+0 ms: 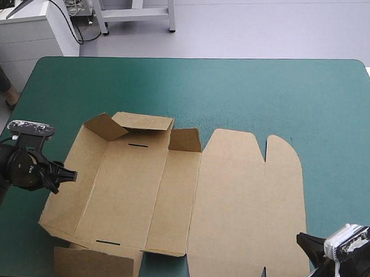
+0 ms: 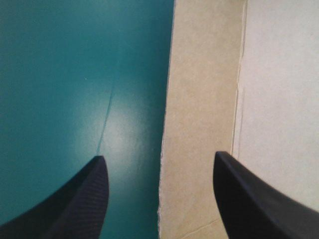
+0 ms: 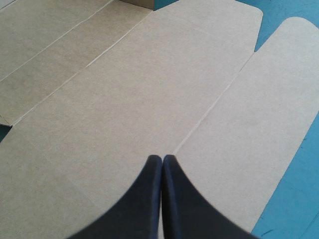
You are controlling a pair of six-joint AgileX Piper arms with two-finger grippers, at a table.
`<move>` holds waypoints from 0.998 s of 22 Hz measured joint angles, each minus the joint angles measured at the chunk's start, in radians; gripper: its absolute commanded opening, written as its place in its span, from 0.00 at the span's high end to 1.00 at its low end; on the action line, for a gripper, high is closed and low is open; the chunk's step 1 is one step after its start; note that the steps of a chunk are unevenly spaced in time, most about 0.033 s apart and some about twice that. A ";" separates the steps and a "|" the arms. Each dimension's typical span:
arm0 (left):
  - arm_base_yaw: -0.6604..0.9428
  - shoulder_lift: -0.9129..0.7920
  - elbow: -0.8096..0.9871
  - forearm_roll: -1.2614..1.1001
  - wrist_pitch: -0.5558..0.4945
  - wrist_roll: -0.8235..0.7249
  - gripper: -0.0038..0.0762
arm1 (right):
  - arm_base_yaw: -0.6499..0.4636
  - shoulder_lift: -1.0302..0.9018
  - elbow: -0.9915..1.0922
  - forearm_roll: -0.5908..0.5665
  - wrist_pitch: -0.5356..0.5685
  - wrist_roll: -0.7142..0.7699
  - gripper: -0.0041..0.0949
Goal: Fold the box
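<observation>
Looking at the teal-green table (image 1: 284,93): the box (image 1: 171,193) sits on the near half, centre down to the 6 o'clock edge. Long axis runs 9-to-3, with the tray end at 9 and the flat lid (image 1: 243,201) pointing to 3. The far flaps (image 1: 143,122) at 11 are half-raised, and the left wall (image 1: 79,195) looks tilted up. Left gripper (image 2: 159,159): jaws spread wide, straddling that wall's edge. Right gripper (image 3: 162,157): closed to a point over the lid's 5 o'clock corner, gripping nothing visible. Risk: pushing the wall with the lid unpinned slides the sheet toward 3. Untucked flaps likely spring back.
</observation>
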State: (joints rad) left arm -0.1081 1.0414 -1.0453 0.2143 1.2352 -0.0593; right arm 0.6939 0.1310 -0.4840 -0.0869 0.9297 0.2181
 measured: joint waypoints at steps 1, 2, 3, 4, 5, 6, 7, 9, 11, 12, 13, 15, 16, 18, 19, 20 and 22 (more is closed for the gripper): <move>0.051 0.015 0.000 -0.039 -0.001 0.038 0.42 | 0.000 0.000 0.000 0.000 -0.001 0.000 0.97; 0.105 0.030 0.000 -0.088 -0.004 0.084 0.42 | 0.000 0.000 0.000 0.000 -0.001 0.000 0.97; 0.214 0.063 0.000 -0.200 -0.004 0.191 0.42 | 0.000 0.000 0.000 0.000 -0.001 0.000 0.97; 0.255 0.077 0.000 -0.247 -0.004 0.235 0.42 | 0.000 0.000 0.000 0.000 -0.001 0.000 0.97; 0.348 0.114 0.000 -0.357 -0.004 0.318 0.42 | 0.000 0.000 0.000 0.002 -0.001 -0.001 0.97; 0.413 0.150 0.000 -0.442 -0.004 0.384 0.42 | 0.000 0.000 0.000 0.003 -0.001 -0.001 0.97; 0.441 0.170 0.000 -0.474 -0.004 0.405 0.42 | 0.000 0.000 0.000 0.005 -0.001 -0.001 0.97; 0.486 0.234 -0.002 -0.498 -0.004 0.441 0.42 | 0.000 0.000 0.000 0.008 -0.001 -0.001 0.97; 0.494 0.290 -0.002 -0.505 -0.005 0.471 0.42 | 0.000 -0.001 0.000 0.008 -0.001 -0.001 0.97; 0.494 0.327 -0.002 -0.522 -0.007 0.498 0.42 | 0.000 -0.002 0.000 0.008 -0.001 -0.001 0.97; 0.494 0.345 -0.002 -0.529 -0.008 0.505 0.42 | 0.000 -0.003 0.000 0.009 -0.001 -0.001 0.97; 0.494 0.375 0.000 -0.542 -0.013 0.521 0.42 | 0.000 -0.003 0.000 0.009 -0.001 -0.001 0.97; 0.494 0.388 0.009 -0.548 -0.016 0.539 0.42 | 0.000 -0.003 0.000 0.009 -0.001 -0.001 0.97; 0.494 0.396 0.027 -0.550 -0.017 0.553 0.42 | 0.000 -0.003 0.000 0.009 -0.001 -0.001 0.97; 0.494 0.399 0.032 -0.550 -0.017 0.556 0.42 | 0.000 -0.003 0.000 0.009 -0.001 -0.001 0.97; 0.494 0.402 0.041 -0.553 -0.018 0.558 0.42 | 0.000 -0.003 0.000 0.009 -0.001 -0.001 0.98; 0.494 0.405 0.064 -0.555 -0.020 0.559 0.43 | 0.000 -0.003 0.000 0.009 -0.001 -0.001 0.98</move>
State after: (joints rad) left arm 0.3862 1.4465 -0.9815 -0.3409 1.2151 0.4997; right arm 0.6939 0.1281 -0.4840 -0.0778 0.9289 0.2171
